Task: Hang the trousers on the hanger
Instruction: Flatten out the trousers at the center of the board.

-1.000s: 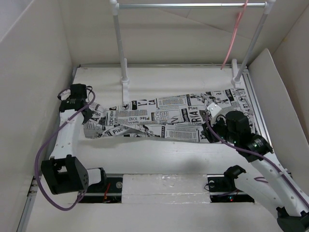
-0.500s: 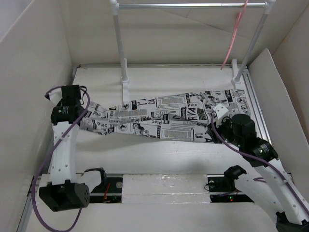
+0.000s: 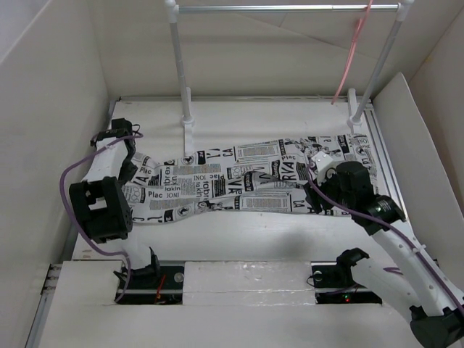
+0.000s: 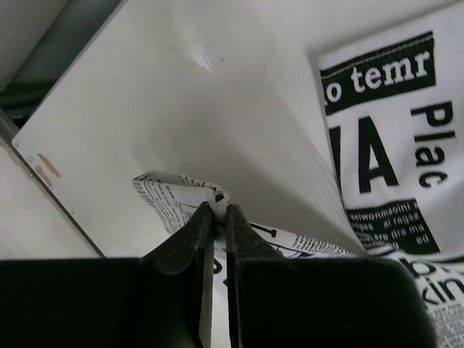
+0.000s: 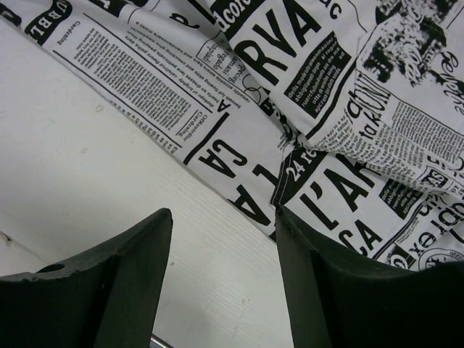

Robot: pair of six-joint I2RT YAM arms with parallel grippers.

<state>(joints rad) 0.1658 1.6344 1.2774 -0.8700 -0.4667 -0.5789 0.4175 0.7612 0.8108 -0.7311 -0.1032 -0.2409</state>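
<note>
A white surface (image 3: 254,119) with white walls around it, seen from above. The trousers (image 3: 239,181), white cloth covered in black newspaper print, lie stretched across the middle of the surface from the left edge toward the right edge, slightly rumpled. At their left end, the left hand (image 4: 215,210) is pressed together, pinching a small fold of the trousers. At their right end, the right hand (image 5: 221,217) is spread wide above the cloth's near edge, with nothing held between its fingers. Along the far edge stands a rack (image 3: 290,9) with white posts and a silver bar. The hanger (image 3: 353,51), a thin pale pink rod, slants down from the bar beside the right post, well apart from the trousers.
</note>
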